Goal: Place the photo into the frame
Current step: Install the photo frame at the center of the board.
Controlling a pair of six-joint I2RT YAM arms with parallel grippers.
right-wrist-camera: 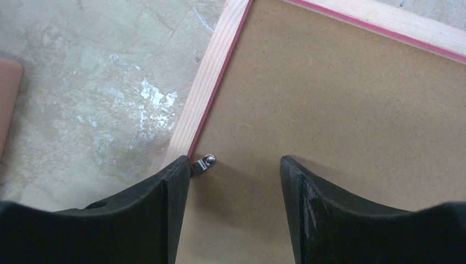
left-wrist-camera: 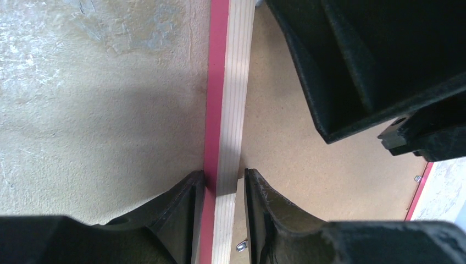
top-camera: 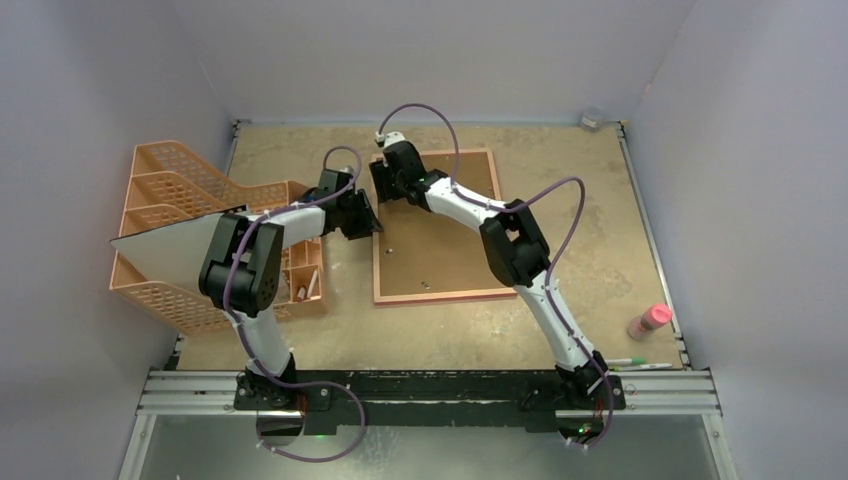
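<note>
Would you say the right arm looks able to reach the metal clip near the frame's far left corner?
Probably yes: the right tool hangs open over the backing, the clip right beside one finger, nothing between them. The left tool grips the frame's left rail.

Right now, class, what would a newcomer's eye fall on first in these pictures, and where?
The frame lies face down in the middle, brown backing board up. The left tool pinches its left rail while the right tool hangs open over the far-left corner. An orange mesh organiser stands at the left side.
</note>
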